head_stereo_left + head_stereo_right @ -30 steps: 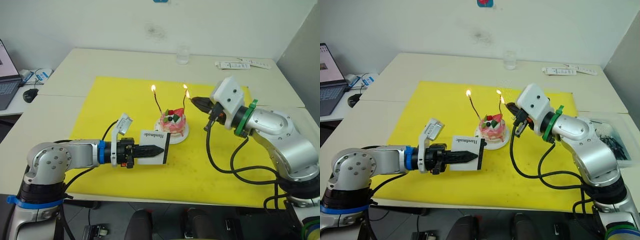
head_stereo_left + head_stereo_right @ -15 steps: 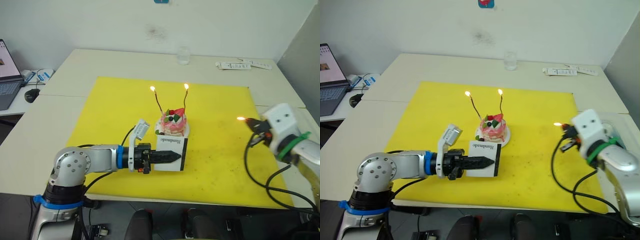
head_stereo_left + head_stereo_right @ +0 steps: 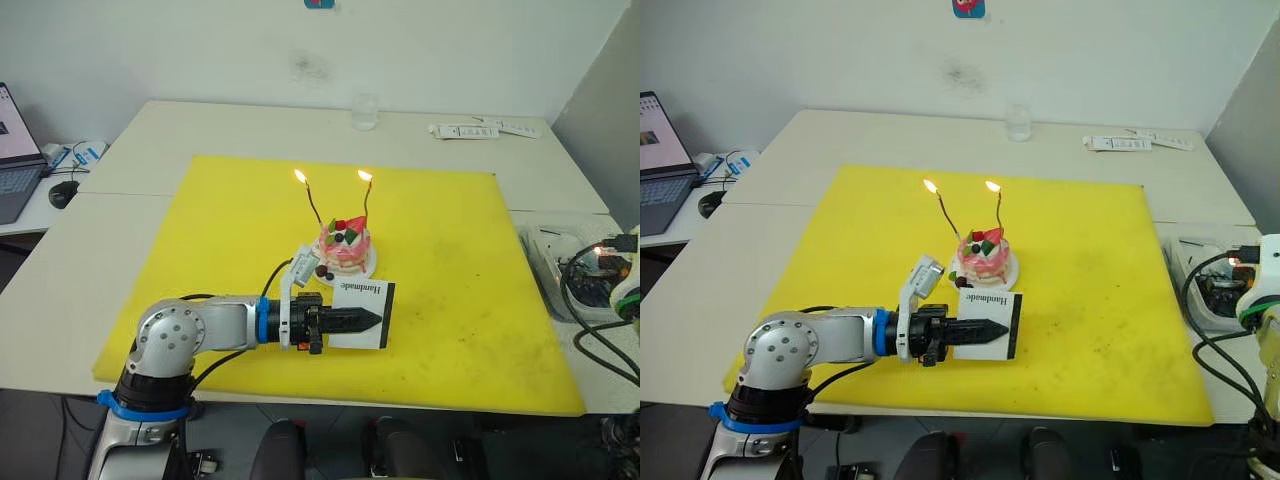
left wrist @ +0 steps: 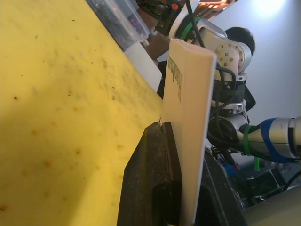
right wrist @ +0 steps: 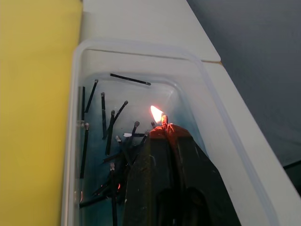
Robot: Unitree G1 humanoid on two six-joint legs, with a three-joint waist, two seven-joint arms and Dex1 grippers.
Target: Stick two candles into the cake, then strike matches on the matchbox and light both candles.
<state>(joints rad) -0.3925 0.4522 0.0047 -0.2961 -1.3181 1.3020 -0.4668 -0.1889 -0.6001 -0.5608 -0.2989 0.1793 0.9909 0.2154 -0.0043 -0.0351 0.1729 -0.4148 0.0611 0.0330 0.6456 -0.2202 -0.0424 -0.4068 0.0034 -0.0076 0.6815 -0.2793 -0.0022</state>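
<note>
The pink cake (image 3: 346,246) sits on its white plate (image 3: 368,268) in the middle of the yellow mat. Two candles (image 3: 315,205) (image 3: 367,204) stand in it, both with a flame at the top. In front of the cake, my left gripper (image 3: 372,319) is shut on the white matchbox (image 3: 362,300) and holds it upright on edge; the matchbox (image 4: 188,108) also appears in the left wrist view. At the far right, my right gripper (image 5: 164,134) is shut on a burning match (image 5: 164,122). It holds the match over a clear tub (image 5: 141,47).
The tub (image 3: 1193,290) sits off the mat's right edge and holds several dark spent matches (image 5: 106,127). The yellow mat (image 3: 240,210) covers the table's middle. A glass (image 3: 365,110) and white strips (image 3: 490,128) lie at the back. A laptop (image 3: 10,150) and mouse (image 3: 60,190) are at the far left.
My right gripper carried the burning match from beside the right candle out to the tub at the right. My left gripper moved the matchbox rightward, in front of the cake.
</note>
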